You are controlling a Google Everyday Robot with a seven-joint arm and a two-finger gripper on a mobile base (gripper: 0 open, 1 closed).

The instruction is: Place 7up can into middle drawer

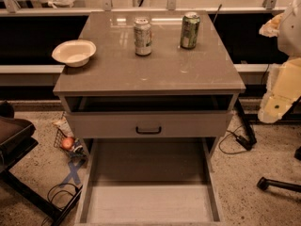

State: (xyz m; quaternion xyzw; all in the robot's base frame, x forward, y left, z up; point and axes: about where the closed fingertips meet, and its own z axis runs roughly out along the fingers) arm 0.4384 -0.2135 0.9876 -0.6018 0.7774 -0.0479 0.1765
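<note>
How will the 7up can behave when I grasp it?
Standing upright on the tabletop, the 7up can likely tips if nudged high. Its smooth round wall may slip or dent. The end effector sits at the right edge, apart from it.

Grey cabinet with the middle drawer (148, 204) pulled far out toward the camera, two cans on top.

Upright on the tabletop (141, 72): the 7up can (142, 36), silvery-white with green markings, and to its right, apart from it, a darker green can (190, 30). At the left edge, slightly overhanging, a white bowl (74, 52). Under the top, a dark open slot, then a closed drawer front (108, 125) with a dark handle (148, 130). Off the cabinet at the right edge, a cream robot arm (282, 91); one finger of the open gripper (272, 26) is the pale lump at its upper end, level with the cans and well apart from both.
</note>
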